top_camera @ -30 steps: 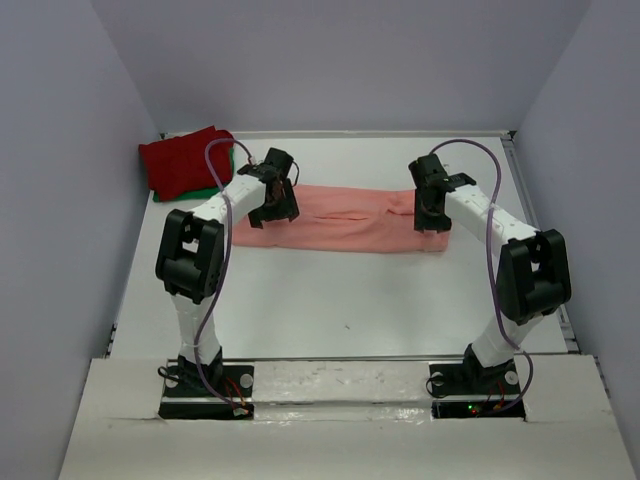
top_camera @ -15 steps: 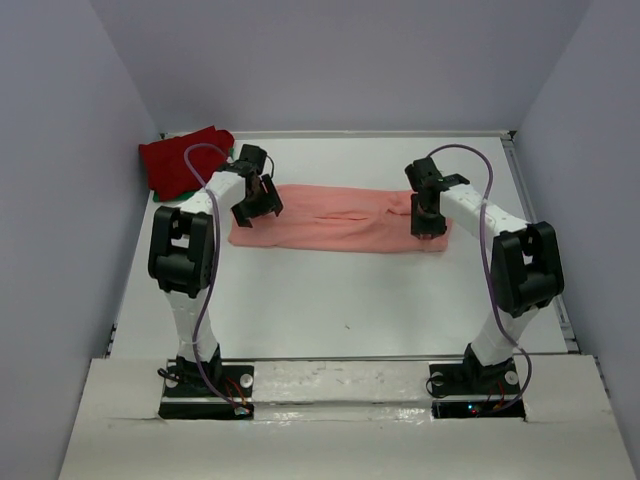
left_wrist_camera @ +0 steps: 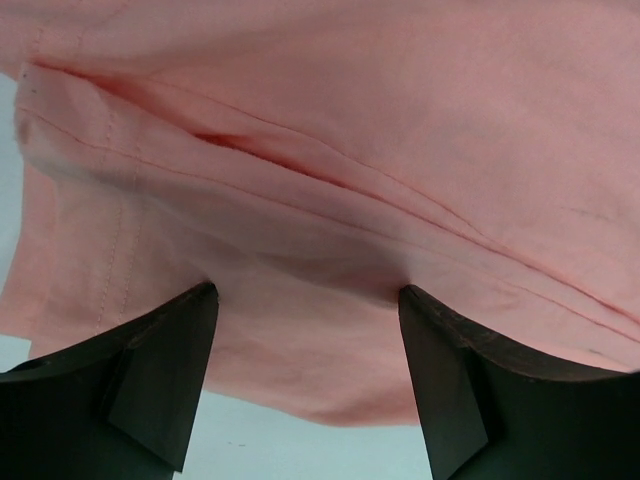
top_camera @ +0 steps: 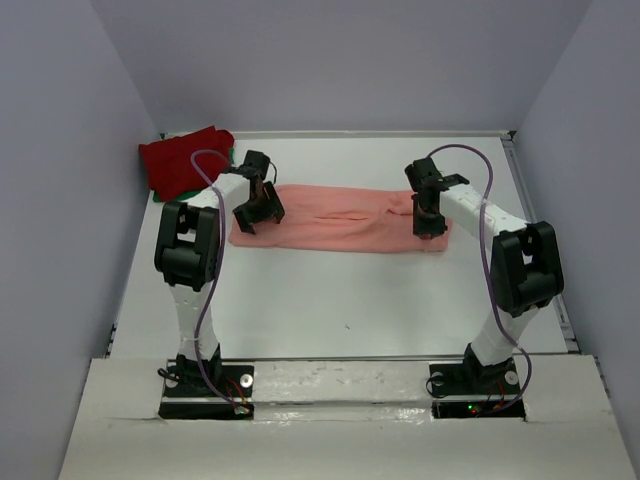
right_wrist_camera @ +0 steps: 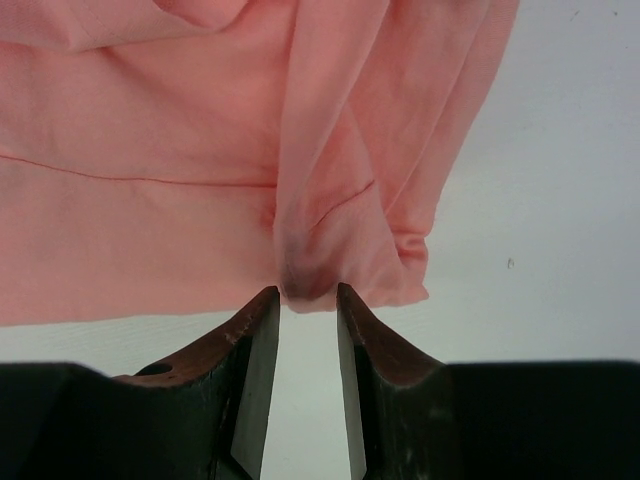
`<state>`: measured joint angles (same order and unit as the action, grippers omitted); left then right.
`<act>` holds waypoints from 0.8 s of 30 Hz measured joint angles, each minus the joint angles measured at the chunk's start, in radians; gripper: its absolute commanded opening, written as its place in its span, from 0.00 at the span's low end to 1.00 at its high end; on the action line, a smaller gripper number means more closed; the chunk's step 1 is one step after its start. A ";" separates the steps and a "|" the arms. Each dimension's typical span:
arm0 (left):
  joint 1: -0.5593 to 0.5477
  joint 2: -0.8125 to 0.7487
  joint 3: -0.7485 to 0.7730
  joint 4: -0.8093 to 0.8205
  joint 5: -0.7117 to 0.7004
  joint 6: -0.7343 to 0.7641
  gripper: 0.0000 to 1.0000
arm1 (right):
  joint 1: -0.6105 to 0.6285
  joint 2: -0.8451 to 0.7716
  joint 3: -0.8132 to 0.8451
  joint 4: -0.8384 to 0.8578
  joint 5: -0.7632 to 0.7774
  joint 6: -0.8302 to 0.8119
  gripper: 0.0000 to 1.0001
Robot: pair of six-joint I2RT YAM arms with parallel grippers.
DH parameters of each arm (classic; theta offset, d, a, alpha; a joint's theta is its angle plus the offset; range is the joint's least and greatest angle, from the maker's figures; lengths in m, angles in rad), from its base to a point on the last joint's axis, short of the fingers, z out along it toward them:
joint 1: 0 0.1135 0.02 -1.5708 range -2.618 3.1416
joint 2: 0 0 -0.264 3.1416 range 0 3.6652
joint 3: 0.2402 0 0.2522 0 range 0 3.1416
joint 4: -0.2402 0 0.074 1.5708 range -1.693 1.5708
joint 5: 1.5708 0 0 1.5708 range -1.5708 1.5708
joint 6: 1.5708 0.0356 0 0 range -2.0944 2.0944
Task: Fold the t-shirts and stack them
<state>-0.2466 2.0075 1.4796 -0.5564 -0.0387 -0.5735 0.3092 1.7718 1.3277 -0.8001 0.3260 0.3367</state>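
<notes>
We have the salmon-pink cloth t-shirt (top_camera: 340,220) stretched lengthwise left-to-right on the table (top_camera: 350,300), the left end effector (left_wrist_camera: 305,295) wide open and empty over its left end, the right end effector (right_wrist_camera: 307,290) part open over its right end.

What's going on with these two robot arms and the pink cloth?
Two arms are folding a pink shirt, which lies as a long strip across the table. The right gripper is part open over a fold at its right end. The left gripper is open, its tips pressing on the left end. A folded dark red shirt sits in the far left corner.
</notes>
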 measured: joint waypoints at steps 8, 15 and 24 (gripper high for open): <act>0.000 0.020 0.000 0.005 -0.004 -0.007 0.82 | 0.000 0.008 0.000 -0.001 0.011 0.000 0.34; 0.000 0.019 -0.007 0.013 -0.002 -0.011 0.82 | 0.000 0.024 0.001 -0.003 0.010 0.000 0.32; 0.002 0.019 -0.008 0.014 0.000 -0.012 0.82 | 0.000 0.030 0.020 -0.013 0.012 0.008 0.13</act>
<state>-0.2447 2.0262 1.4719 -0.5426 -0.0387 -0.5858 0.3092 1.8015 1.3476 -0.8135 0.3378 0.3450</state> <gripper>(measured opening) 0.825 0.156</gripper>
